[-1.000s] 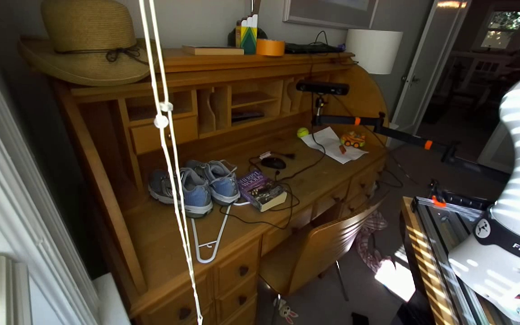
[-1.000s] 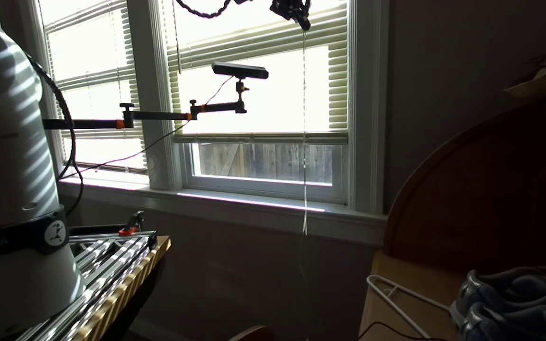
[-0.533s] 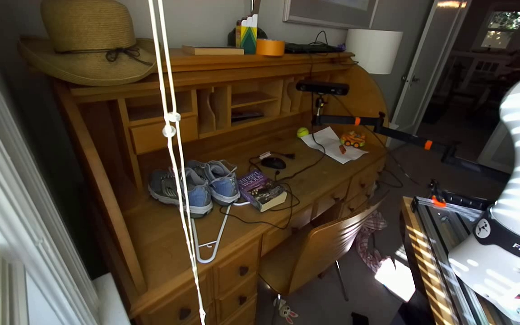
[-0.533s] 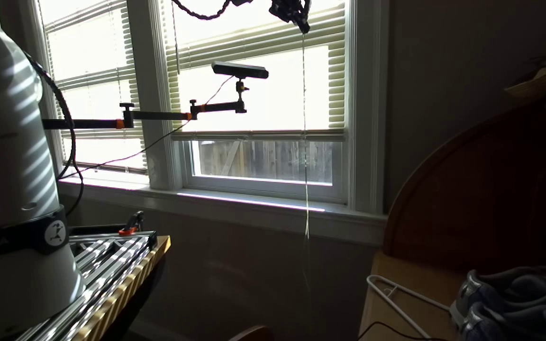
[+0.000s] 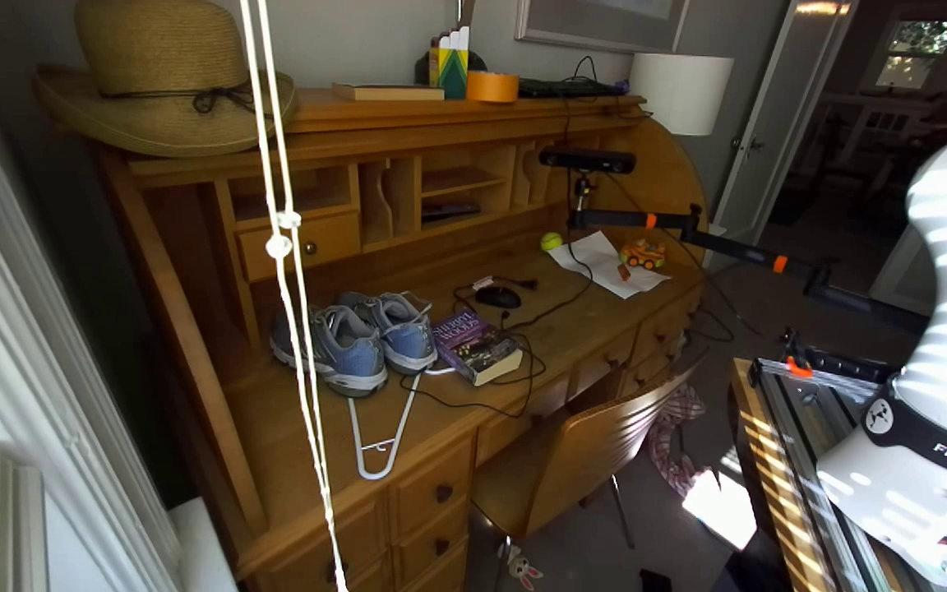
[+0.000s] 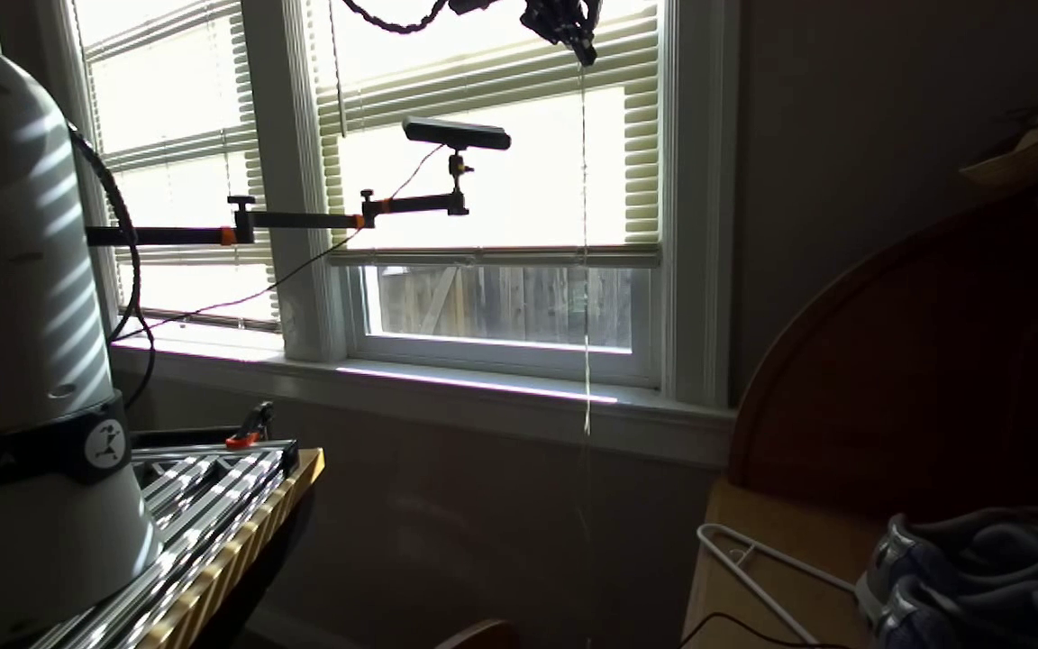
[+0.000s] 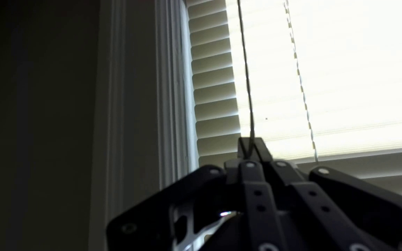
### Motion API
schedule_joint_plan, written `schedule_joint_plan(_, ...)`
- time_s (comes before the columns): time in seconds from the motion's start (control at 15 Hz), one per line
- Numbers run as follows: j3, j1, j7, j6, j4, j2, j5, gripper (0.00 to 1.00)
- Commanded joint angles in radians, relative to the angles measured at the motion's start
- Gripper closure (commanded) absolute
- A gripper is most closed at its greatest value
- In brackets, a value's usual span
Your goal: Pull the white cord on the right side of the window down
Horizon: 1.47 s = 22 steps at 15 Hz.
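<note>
The white cord (image 5: 279,246) hangs as two thin strands with small connector pieces in an exterior view. It also hangs before the window (image 6: 697,198) in an exterior view, where the cord (image 6: 585,167) runs down from my gripper (image 6: 585,58) past the sill. In the wrist view my gripper (image 7: 255,148) is closed, and the cord (image 7: 246,66) comes down from above into its fingertips. The fingers are shut on the cord. The pale slatted blind (image 6: 641,180) is partly raised, its bottom rail above the lower pane. The cord's top is out of view.
A camera (image 6: 456,133) on a black jointed mount stands out in front of the window. A wooden desk (image 5: 293,469) holds sneakers (image 5: 412,341), a hanger (image 6: 785,568), a book (image 5: 478,349) and a straw hat (image 5: 165,49). A chair (image 5: 588,444) stands before it.
My gripper has moved slightly down and right in the exterior view. The cord's connectors sit lower and the cord has swung sideways. The blind's bottom rail is slightly higher.
</note>
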<state>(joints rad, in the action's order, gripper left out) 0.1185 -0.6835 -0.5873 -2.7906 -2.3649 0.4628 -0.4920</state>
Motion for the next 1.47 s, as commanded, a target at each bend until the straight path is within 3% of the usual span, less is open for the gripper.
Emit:
schedule_joint_plan(0.0, 0.051, -0.037, -0.039, 0.004, -0.074, -0.049, -0.047, 1.00)
schedule_joint_plan(0.33, 0.026, -0.001, -0.012, 0.004, -0.118, -0.086, -0.007, 1.00)
schedule_joint_plan(1.4, 0.002, 0.045, -0.025, 0.005, -0.238, -0.178, -0.026, 1.00)
